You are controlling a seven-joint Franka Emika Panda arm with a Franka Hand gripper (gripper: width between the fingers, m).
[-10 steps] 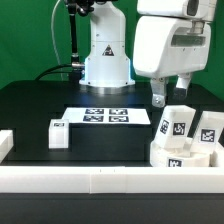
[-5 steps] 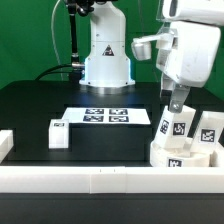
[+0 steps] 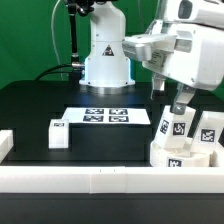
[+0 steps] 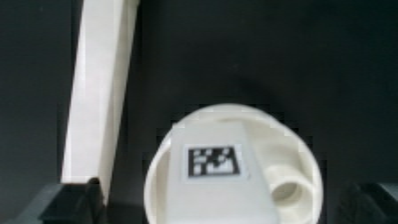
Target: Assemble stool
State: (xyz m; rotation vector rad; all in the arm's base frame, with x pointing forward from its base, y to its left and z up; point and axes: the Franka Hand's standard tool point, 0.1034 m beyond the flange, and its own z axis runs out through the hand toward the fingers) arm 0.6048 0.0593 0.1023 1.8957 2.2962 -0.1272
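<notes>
The round white stool seat [image 3: 183, 157] sits at the exterior view's lower right. Two tagged white legs stand upright on it [image 3: 175, 126] [image 3: 208, 128]. A third leg [image 3: 58, 133] stands alone on the black table at the exterior view's left. My gripper [image 3: 170, 98] hangs tilted just above the nearer upright leg. In the wrist view the round white seat, with a tagged leg standing on it and a hole beside the leg, lies between my dark fingertips [image 4: 79, 200], with gaps on both sides. The gripper [image 4: 231, 206] is open and holds nothing.
The marker board [image 3: 105, 116] lies mid-table in front of the robot base [image 3: 105, 60]. A long white border rail [image 3: 100, 181] runs along the front, with another piece at the exterior view's left [image 3: 5, 146]. A rail [image 4: 100, 90] also shows in the wrist view.
The arm has barely moved sideways and the hand has tilted over, with the fingers now over the upright leg on the seat. The stool parts have not moved.
</notes>
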